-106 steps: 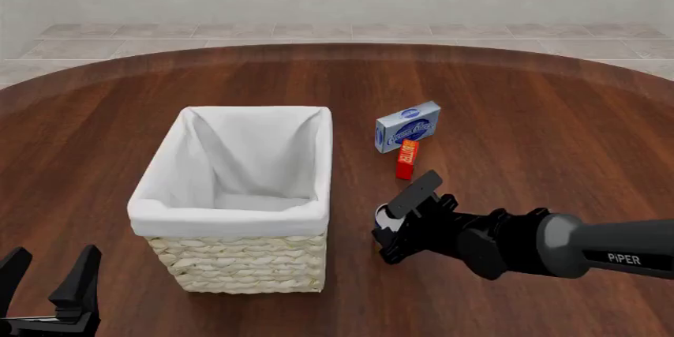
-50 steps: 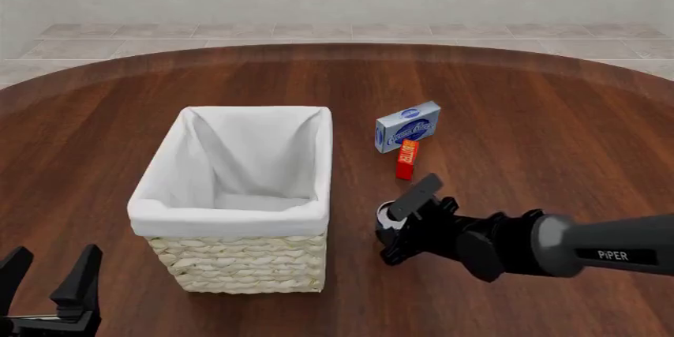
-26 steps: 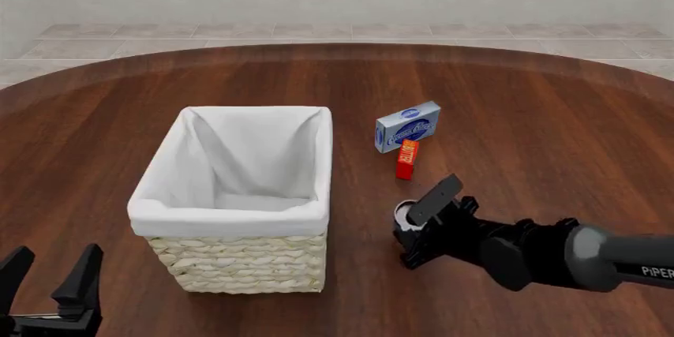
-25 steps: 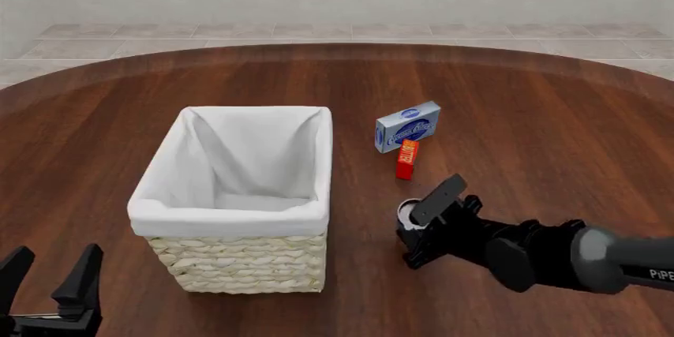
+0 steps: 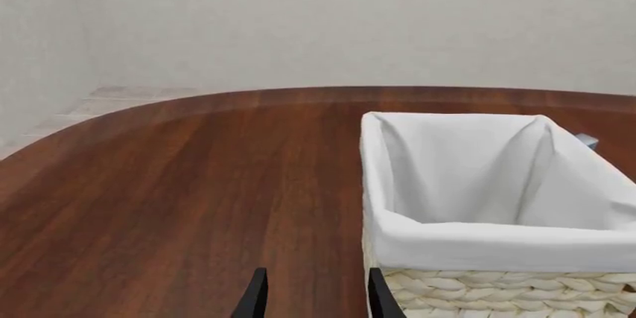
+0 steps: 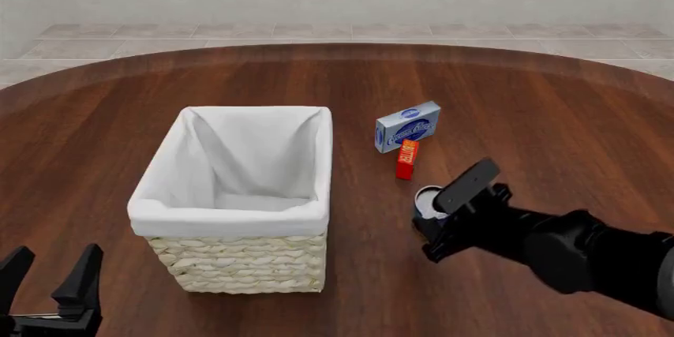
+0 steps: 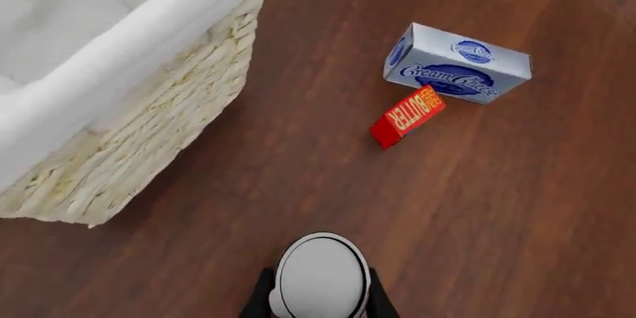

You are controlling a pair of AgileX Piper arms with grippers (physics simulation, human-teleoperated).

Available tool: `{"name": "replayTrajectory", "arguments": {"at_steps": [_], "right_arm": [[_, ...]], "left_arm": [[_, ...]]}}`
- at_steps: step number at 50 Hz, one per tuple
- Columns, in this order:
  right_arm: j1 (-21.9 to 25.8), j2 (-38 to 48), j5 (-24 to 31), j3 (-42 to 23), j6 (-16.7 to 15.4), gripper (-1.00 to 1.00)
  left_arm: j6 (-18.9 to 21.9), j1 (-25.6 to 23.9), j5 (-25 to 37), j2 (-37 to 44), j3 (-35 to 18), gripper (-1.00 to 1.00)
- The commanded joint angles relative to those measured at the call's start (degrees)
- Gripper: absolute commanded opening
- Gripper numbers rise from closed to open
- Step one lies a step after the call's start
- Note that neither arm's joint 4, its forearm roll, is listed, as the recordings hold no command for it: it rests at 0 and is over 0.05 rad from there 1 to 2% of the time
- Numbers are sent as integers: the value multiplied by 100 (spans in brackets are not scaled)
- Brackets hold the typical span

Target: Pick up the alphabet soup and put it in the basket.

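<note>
The alphabet soup (image 6: 428, 200) shows mostly its silver-grey top, to the right of the basket (image 6: 226, 219). My right gripper (image 6: 444, 217) is shut on it, with one finger on each side. The right wrist view looks straight down on the alphabet soup's lid (image 7: 320, 277), held in the right gripper (image 7: 320, 301), and the label is hidden. The basket (image 7: 149, 102) is straw-coloured wicker with a white lining. It stands left of centre and holds nothing that I can see. My left gripper (image 6: 49, 290) is open near the table's front left, in front of the basket (image 5: 497, 242).
A blue-white cream cheese box (image 6: 408, 126) (image 7: 457, 66) and a small red butter box (image 6: 406, 159) (image 7: 407, 115) lie beyond the can, right of the basket. The round wooden table (image 6: 548, 116) ends at a tiled floor at the back.
My right gripper has carried the can to the right, farther from the basket's side. The left gripper, the basket and the two boxes have not moved.
</note>
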Motion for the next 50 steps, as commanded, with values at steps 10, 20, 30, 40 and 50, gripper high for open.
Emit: {"name": "replayTrajectory", "arguments": {"at_steps": [10, 20, 30, 40, 50], "right_arm": [[74, -616, 772, -330, 148, -100], [488, -1074, 1228, -769, 503, -100], [338, -1843, 1473, -1015, 121, -100], [420, -1891, 2213, -1635, 154, -100], [475, -1727, 2636, -2008, 281, -100]], "left_arm": [[27, 13, -27, 50, 0, 100], [33, 11, -41, 76, 1, 100], [25, 11, -53, 97, 1, 100], [30, 7, -88, 163, 1, 100], [19, -17, -119, 218, 2, 100]]}}
